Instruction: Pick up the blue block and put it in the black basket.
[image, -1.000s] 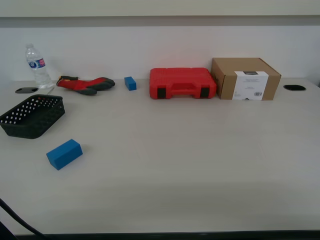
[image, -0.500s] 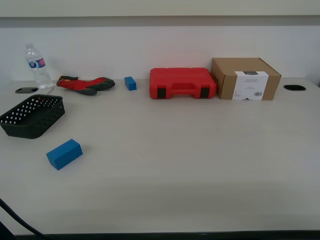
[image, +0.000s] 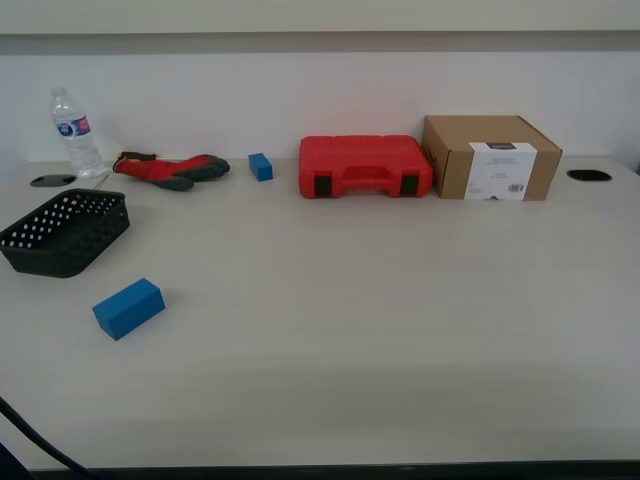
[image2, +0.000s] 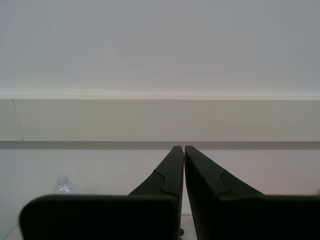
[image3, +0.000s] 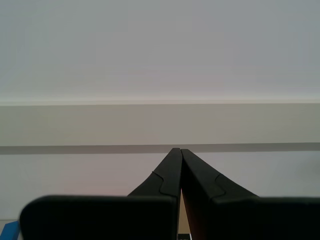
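The blue block (image: 129, 307) lies on the table at the exterior view's left, just in front of the black basket (image: 67, 232), which holds nothing I can see. Neither arm shows in the exterior view. My first gripper (image2: 183, 148) points at the wall, its fingers together with nothing between them. My second gripper (image3: 180, 150) also faces the wall, shut and holding nothing.
A much smaller blue block (image: 261, 166), a red and grey glove (image: 172, 169), a water bottle (image: 75, 133), a red case (image: 364, 166) and a cardboard box (image: 490, 157) line the table's far edge. A dark cable (image: 30, 440) crosses the exterior view's lower left corner.
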